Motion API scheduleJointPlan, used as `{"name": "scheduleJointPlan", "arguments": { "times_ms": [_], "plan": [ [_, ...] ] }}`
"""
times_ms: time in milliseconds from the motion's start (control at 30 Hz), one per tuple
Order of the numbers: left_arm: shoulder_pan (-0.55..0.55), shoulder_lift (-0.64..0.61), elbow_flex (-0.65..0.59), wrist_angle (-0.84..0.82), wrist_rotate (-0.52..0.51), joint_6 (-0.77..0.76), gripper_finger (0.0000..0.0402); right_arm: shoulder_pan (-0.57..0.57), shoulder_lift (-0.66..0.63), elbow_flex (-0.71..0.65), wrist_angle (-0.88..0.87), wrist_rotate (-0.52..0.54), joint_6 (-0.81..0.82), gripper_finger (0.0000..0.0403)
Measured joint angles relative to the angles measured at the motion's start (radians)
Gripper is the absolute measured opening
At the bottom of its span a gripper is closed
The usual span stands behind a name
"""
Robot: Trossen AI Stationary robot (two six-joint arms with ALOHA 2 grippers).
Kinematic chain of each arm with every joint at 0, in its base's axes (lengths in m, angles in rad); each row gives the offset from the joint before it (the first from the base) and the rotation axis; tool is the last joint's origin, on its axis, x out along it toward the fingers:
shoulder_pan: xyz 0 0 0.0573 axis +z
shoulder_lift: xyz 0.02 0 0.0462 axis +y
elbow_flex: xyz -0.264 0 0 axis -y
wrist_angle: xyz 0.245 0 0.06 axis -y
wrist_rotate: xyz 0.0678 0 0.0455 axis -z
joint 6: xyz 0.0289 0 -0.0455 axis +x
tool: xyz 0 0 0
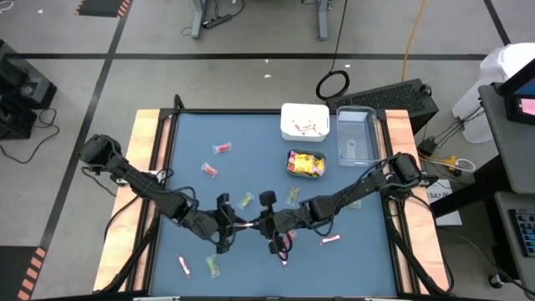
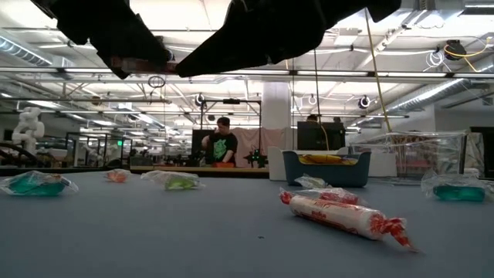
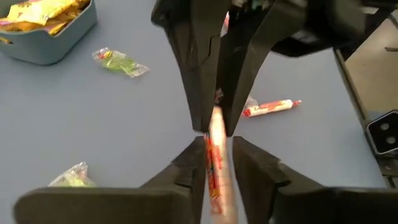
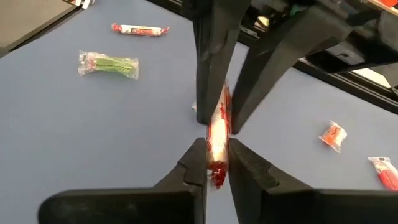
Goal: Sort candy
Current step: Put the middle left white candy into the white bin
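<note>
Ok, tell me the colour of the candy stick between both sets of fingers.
Candy stick: white with red print, clearest in the right wrist view.

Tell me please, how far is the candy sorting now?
Partly done. The teal container already holds yellow packets, and the white container holds a few sticks. In hand: a pink-white stick is pinched at once by the left gripper and the right gripper, above the table's middle. Left: red, green and stick candies still scattered on the blue table; the clear container looks nearly empty.
</note>
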Motion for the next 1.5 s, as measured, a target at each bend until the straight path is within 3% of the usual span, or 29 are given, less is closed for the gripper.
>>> {"name": "scheduleJointPlan", "arguments": {
  "times_ms": [233, 400, 700, 933, 1067, 1300, 1500],
  "plan": [
    [-0.021, -0.001, 0.000, -0.003, -0.032, 0.003, 0.0187, 0.000, 0.000, 0.000, -0.025, 0.001, -0.025, 0.0032],
    [-0.048, -0.011, 0.000, -0.009, -0.126, 0.017, 0.0244, 0.000, -0.021, 0.000, -0.138, -0.002, -0.012, 0.0035],
    [-0.125, -0.014, 0.001, -0.014, -0.192, 0.032, 0.0260, 0.028, -0.251, 0.000, -0.476, -0.086, 0.062, 0.0034],
    [-0.162, -0.014, 0.000, -0.012, -0.228, 0.007, 0.0260, 0.057, -0.416, -0.026, -0.542, -0.153, 0.065, 0.0034],
    [-0.173, -0.013, -0.010, -0.002, -0.243, -0.001, 0.0261, 0.063, -0.493, -0.148, -0.368, -0.149, 0.040, 0.0034],
    [-0.177, -0.013, -0.025, -0.001, -0.276, -0.025, 0.0261, 0.009, -0.545, -0.521, 0.327, -0.141, -0.001, 0.0037],
    [-0.175, -0.013, -0.025, 0.003, -0.319, -0.026, 0.0261, -0.037, -0.472, -0.664, 0.888, -0.089, 0.030, 0.0038]
  ]
}}
